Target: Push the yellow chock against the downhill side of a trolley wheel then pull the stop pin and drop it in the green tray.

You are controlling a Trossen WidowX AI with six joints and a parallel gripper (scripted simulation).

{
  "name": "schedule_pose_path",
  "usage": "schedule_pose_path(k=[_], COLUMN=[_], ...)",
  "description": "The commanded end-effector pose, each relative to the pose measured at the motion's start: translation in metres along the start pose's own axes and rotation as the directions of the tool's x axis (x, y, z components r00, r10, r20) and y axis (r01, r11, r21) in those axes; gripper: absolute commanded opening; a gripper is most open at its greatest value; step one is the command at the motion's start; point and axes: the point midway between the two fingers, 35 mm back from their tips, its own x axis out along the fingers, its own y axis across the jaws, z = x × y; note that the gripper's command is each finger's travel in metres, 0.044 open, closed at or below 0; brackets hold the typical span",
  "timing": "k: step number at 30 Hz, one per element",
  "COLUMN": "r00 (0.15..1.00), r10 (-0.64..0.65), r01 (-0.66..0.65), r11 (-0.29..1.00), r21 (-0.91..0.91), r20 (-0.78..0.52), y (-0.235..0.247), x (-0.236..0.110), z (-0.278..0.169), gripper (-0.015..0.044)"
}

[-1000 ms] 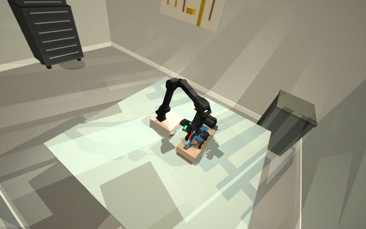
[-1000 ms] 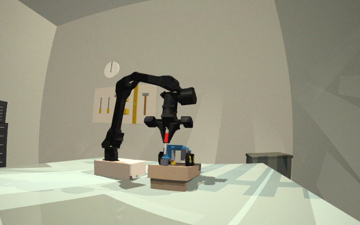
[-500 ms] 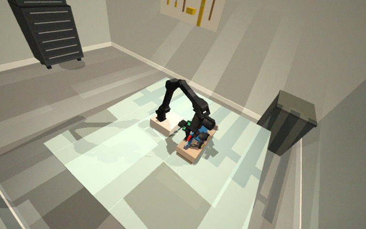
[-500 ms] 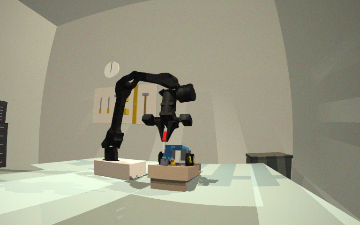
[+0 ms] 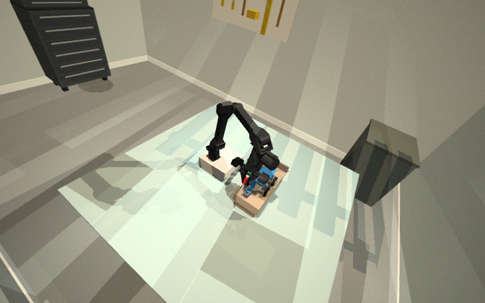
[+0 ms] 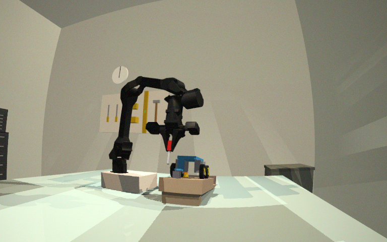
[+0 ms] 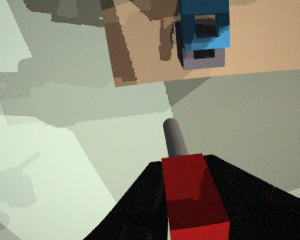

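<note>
Over the pale table (image 6: 69,216), the pincer (image 6: 169,147) grips the stop pin (image 6: 169,146).

The arm arches over and points straight down, its pincer (image 6: 170,145) clamped on the red-headed pin (image 6: 169,145).

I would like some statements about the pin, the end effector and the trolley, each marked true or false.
1. The end effector is shut on the stop pin. True.
2. The pin is still seated in the trolley. False: it hangs in the air, apart from the trolley.
3. The trolley stands on the ramp. True.
4. The pin's head is green. False: it is red, with a grey shaft.
5. The end effector holds the yellow chock. False: it holds the pin.
</note>
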Motion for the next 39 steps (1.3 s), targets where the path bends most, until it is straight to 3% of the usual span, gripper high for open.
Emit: schedule_pose_path(k=[1,20,39], r00=[1.000,1.000,1.000], r10=[0.002,0.006,0.005], r01=[-0.002,-0.006,-0.005], r11=[1.000,1.000,1.000], r21=[-0.003,-0.004,-0.004], r20=[0.000,0.000,0.007], y=[0.014,0.061,0.057], x=[0.001,0.003,-0.008], z=[0.000,0.000,0.073], gripper=[0.0000,0.0000,0.0000])
